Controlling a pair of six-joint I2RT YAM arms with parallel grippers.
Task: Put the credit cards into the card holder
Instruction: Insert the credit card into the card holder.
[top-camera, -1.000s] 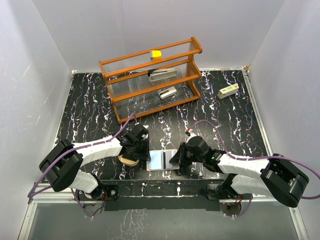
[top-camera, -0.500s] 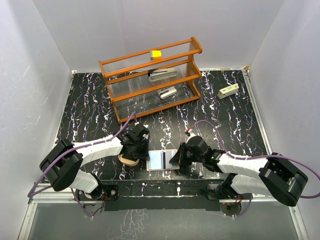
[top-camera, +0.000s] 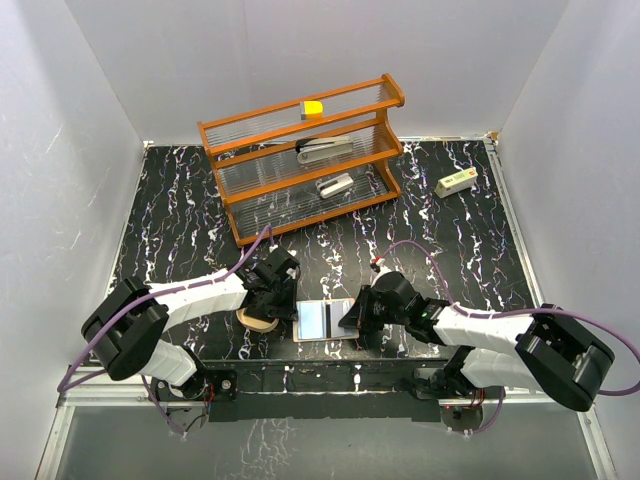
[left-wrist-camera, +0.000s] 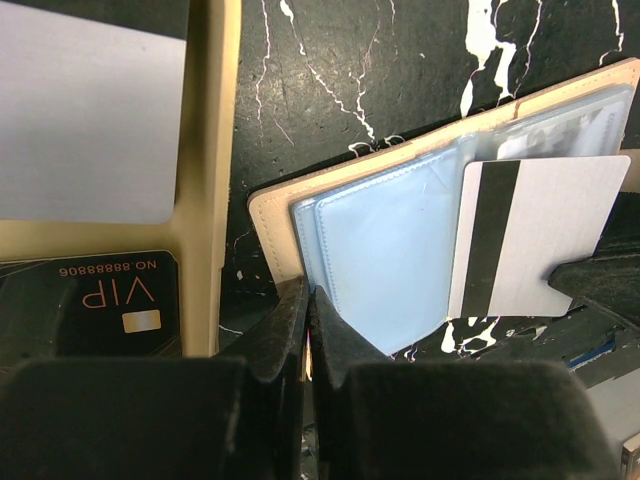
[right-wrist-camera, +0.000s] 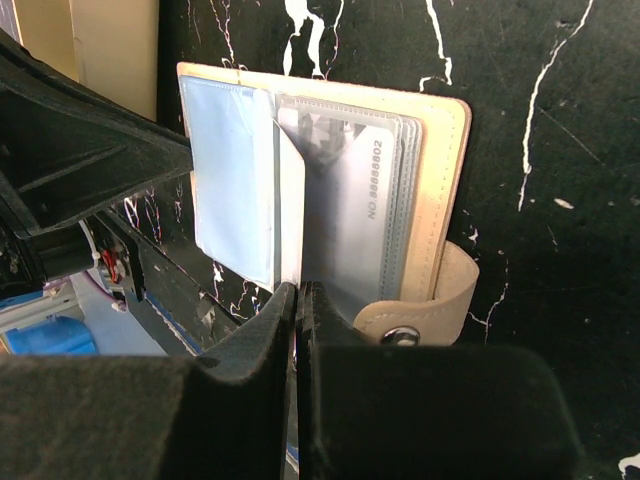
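Observation:
A shallow tan tray (left-wrist-camera: 210, 180) lies just left of the card holder, an open tan stitched wallet (left-wrist-camera: 380, 270) with clear sleeves. It also shows in the top view (top-camera: 255, 322). In the tray lie a black VIP credit card (left-wrist-camera: 90, 300) and a pale card (left-wrist-camera: 90, 110). My left gripper (left-wrist-camera: 308, 295) is shut on the wallet's left edge (top-camera: 300, 322). My right gripper (right-wrist-camera: 298, 290) is shut on a white credit card with a black stripe (left-wrist-camera: 530, 240), which lies over the wallet's right sleeves. A numbered card (right-wrist-camera: 365, 200) sits in a sleeve.
An orange wire rack (top-camera: 305, 155) with grey stapler-like objects and a yellow block stands at the back. A small white box (top-camera: 455, 182) lies at the back right. The table's front edge (top-camera: 320, 352) runs just below the wallet.

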